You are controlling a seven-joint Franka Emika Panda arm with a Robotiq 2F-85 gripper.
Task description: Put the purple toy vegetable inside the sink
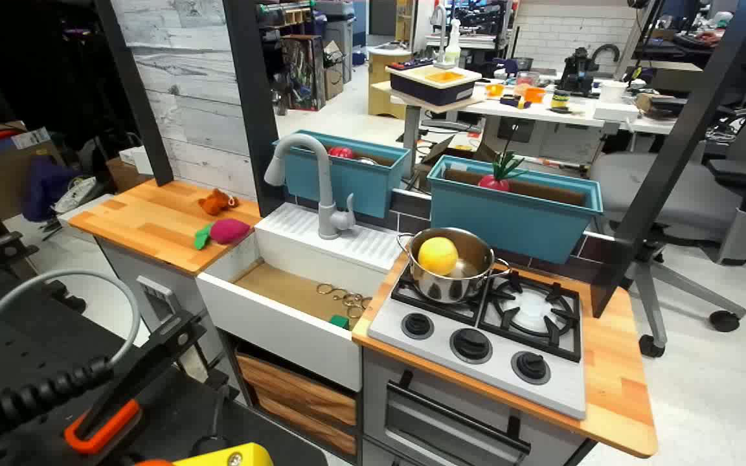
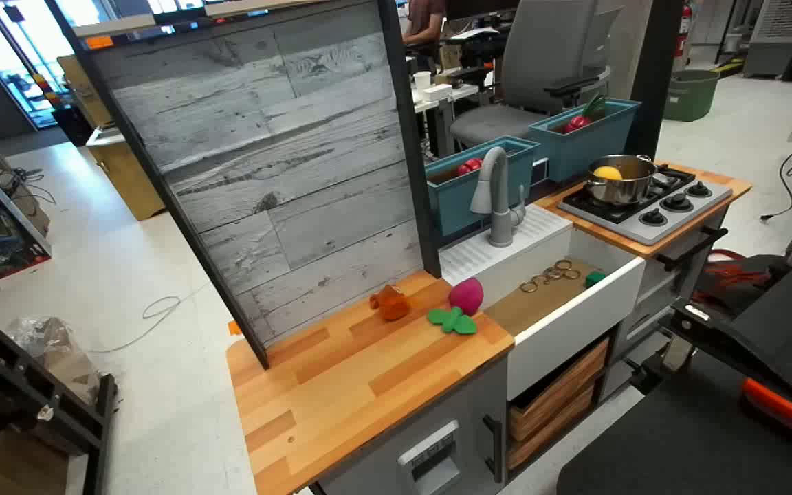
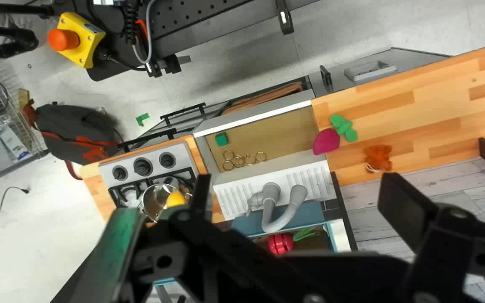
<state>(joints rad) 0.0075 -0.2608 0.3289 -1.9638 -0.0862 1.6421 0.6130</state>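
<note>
The purple toy vegetable (image 1: 229, 231) lies on the wooden counter, right at the edge beside the sink. It also shows in an exterior view (image 2: 467, 295) and in the wrist view (image 3: 326, 141). Its green leaves point away from the sink. The sink (image 1: 282, 343) is a deep white basin with a brown bottom; it also shows in an exterior view (image 2: 578, 333) and in the wrist view (image 3: 253, 118). My gripper (image 3: 297, 189) is open with nothing between its fingers, high above the toy kitchen. It is not in view in either exterior view.
A red-orange toy (image 2: 390, 302) lies on the counter near the purple toy. A grey faucet (image 1: 324, 188) rises behind the sink. Metal rings (image 3: 238, 160) and a green block (image 3: 221, 139) lie in the basin. A pot (image 1: 449, 278) with a yellow toy stands on the stove. Teal bins (image 1: 509, 217) stand behind.
</note>
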